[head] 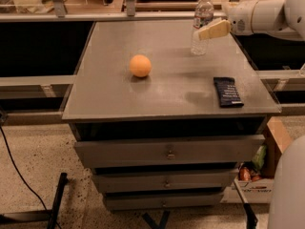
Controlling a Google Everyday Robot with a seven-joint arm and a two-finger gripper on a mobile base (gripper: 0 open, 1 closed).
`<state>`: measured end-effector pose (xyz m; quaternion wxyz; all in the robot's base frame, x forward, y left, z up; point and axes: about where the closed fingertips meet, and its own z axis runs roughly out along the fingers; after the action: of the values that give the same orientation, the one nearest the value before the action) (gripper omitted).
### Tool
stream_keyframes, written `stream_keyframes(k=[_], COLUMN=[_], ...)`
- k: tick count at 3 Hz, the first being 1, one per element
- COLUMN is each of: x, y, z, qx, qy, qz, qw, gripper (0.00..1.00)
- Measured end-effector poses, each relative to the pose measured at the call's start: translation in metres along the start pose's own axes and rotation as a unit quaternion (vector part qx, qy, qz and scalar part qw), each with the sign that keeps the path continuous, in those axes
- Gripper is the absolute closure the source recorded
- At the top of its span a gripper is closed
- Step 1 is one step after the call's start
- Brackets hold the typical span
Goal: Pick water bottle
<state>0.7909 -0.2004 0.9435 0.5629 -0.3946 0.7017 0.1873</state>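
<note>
I see the water bottle (202, 25) upright at the far right of the table (119, 101), a flat, matte grey top. The bottle is clear ribbed plastic with a white cap and a light label band. My end effector (209, 31), a tan wedge on a smooth white arm, visually overlaps the bottle's right side at mid-height; I cannot tell whether it is spread or clamped. A round orange ball (140, 66) and a flat dark packet (228, 91) lie nearer me.
</note>
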Motion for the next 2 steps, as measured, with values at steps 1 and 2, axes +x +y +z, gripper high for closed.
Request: stream_keyframes(k=[1,2], x=[0.006,0.018], y=[-0.005,-0.018], z=[0.016,0.023], qx=[0.007,0.026], qy=[-0.021,-0.032], qz=[0.016,0.038], qw=[0.9996,0.9984], gripper=[0.0,0.0])
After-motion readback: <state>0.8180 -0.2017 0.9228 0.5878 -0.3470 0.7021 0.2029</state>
